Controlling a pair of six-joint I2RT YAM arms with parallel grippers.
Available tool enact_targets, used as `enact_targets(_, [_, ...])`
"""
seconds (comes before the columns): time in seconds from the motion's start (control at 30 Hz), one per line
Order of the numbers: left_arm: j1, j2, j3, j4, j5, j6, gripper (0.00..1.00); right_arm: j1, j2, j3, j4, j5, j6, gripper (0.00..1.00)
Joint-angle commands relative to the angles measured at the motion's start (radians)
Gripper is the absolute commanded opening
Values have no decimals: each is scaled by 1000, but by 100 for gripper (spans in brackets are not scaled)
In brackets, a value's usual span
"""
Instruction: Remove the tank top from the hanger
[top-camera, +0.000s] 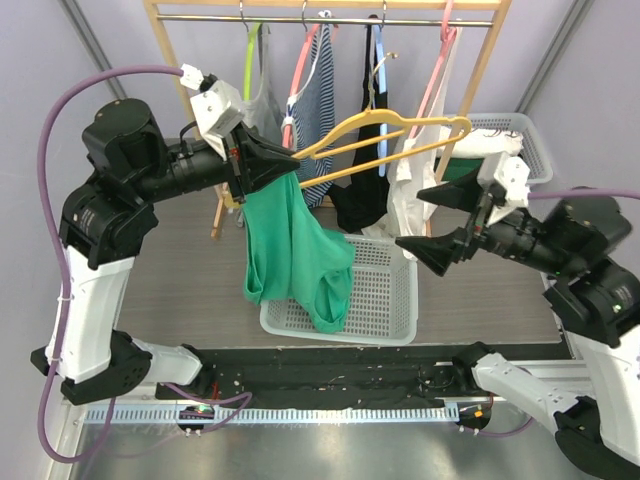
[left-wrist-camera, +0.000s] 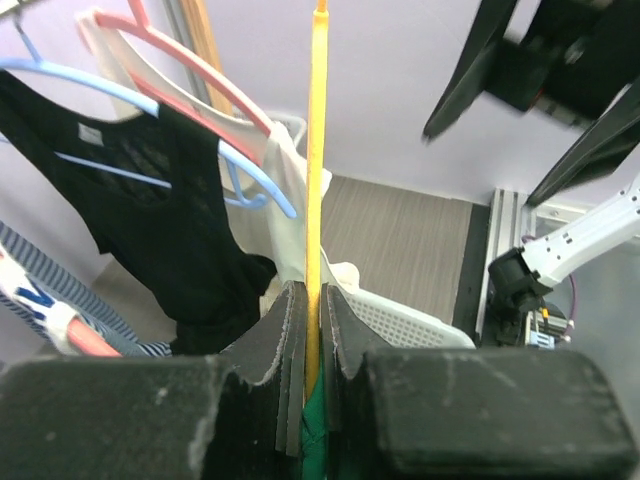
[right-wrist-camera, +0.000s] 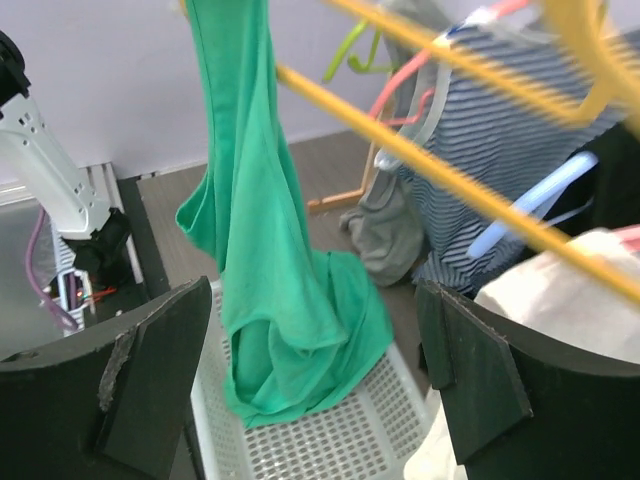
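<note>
White basket (top-camera: 385, 300) centre: green tank top (top-camera: 295, 240) hem droops inside. Right gripper (top-camera: 410, 218) right of tank top, apart, jaws spread, empty. Left gripper (top-camera: 290, 158): jaws pinching yellow hanger (top-camera: 400, 125) left end, tank top hanging directly below.

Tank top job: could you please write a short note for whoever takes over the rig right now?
Left claw: shut on one end of the yellow hanger, held clear of the rail.
Right claw: open, empty, near the hanger's other end.
Green tank top: hangs from the gripped end, its bottom drooping into the white basket.
Done: hanger in hand.
Left: pull the top off the hanger.
</note>
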Motion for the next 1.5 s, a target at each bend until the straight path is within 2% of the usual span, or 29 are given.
enact_targets(0.0, [12, -34, -45, 44, 70, 11, 0, 3, 30, 134, -60, 39, -124, 91])
enact_targets(0.23, [15, -93, -95, -22, 152, 29, 0, 3, 249, 446, -140, 78, -228, 93])
enact_targets(0.37, [15, -100, -89, -22, 155, 25, 0, 3, 462, 648, -227, 94, -285, 93])
enact_targets(0.6, [15, -109, -81, -33, 149, 44, 0, -64, 568, 780, -247, 12, -330, 92])
enact_targets(0.7, [15, -126, -97, -43, 118, 95, 0, -96, 573, 755, -246, -76, -324, 90])
enact_targets(0.8, [15, -141, -121, -66, 87, 159, 0, -104, 530, 627, -226, -144, -322, 87])
enact_targets(0.83, [15, -144, -127, -69, 90, 173, 0, -104, 486, 537, -194, -160, -318, 84])
enact_targets(0.93, [15, -140, -126, -89, 130, 219, 0, -104, 372, 353, -128, -226, -295, 81])
enact_targets(1.07, [15, -109, -98, -92, 187, 226, 0, -104, 249, 186, -30, -269, -233, 80])
enact_targets(1.17, [15, -80, -72, -89, 250, 209, 0, -104, 205, 137, -7, -300, -199, 71])
enact_targets(1.2, [15, -74, -71, -83, 271, 196, 0, -104, 197, 134, -8, -306, -192, 61])
enact_targets(1.3, [15, -63, -71, -86, 291, 189, 0, -104, 165, 128, -5, -323, -180, 44])
enact_targets(1.47, [15, -71, -110, -65, 267, 173, 0, -104, 136, 164, 9, -330, -147, 22])
